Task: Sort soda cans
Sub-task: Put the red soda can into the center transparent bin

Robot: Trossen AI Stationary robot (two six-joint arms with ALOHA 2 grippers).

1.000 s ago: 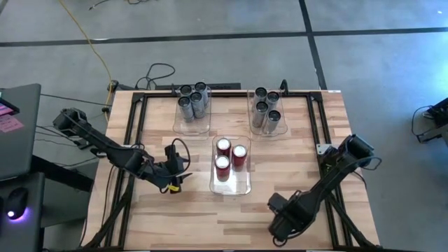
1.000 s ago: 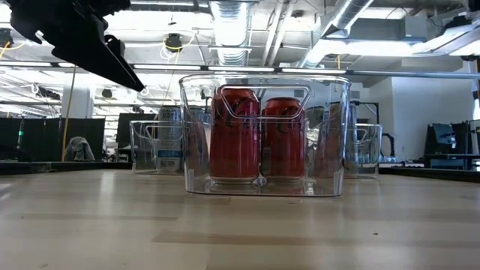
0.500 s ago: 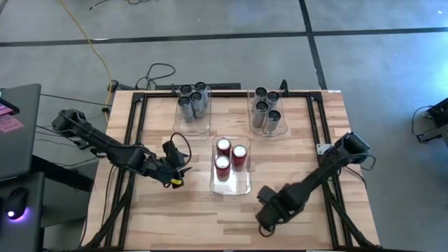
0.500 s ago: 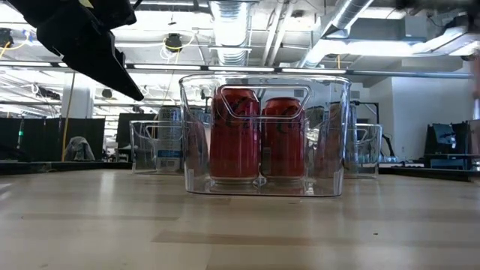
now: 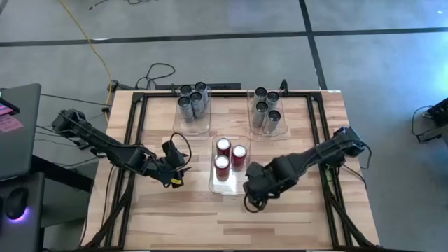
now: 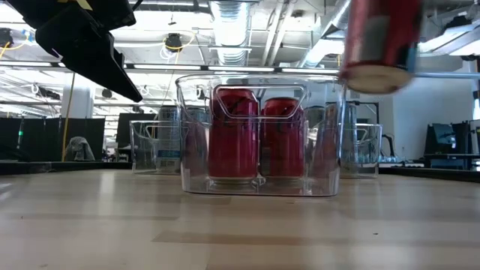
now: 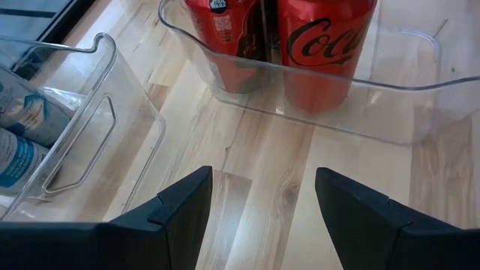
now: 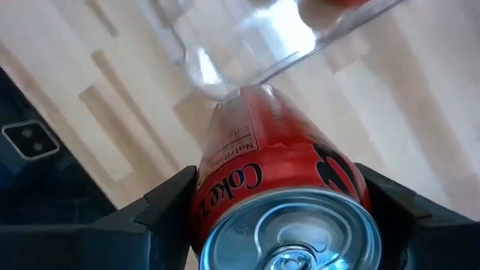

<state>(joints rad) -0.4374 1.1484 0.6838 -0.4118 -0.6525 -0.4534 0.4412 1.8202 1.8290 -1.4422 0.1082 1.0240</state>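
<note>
A red soda can (image 8: 281, 191) with a silver top hangs in my right gripper (image 5: 254, 190), above the near right corner of the middle clear bin (image 5: 241, 187). In the low view the can (image 6: 379, 41) floats high, clear of the table. Three red cans (image 5: 229, 155) stand in that bin. My left gripper (image 5: 173, 175) waits open just left of the bin, tilted down toward it, its fingers (image 7: 180, 214) holding nothing. Several silver cans stand in each of two far bins (image 5: 183, 127) (image 5: 280, 129). My right gripper pinches the red can's side wall just below its top rim (image 8: 206, 199) between its two fingers (image 8: 161, 214), one on each side. The fingers come from above, pointing down. The can hangs upright below them, its base (image 6: 373, 79) lifted clear of the table and the bin.
A black frame (image 5: 133, 133) runs along the table's edges. The near half of the wooden table (image 5: 196, 217) is bare. Cables lie beyond the far edge (image 5: 157, 73).
My right gripper has swung from the table's near right toward the middle bin and has risen. The red can now shows lifted high in the low view, where it did not show before.
</note>
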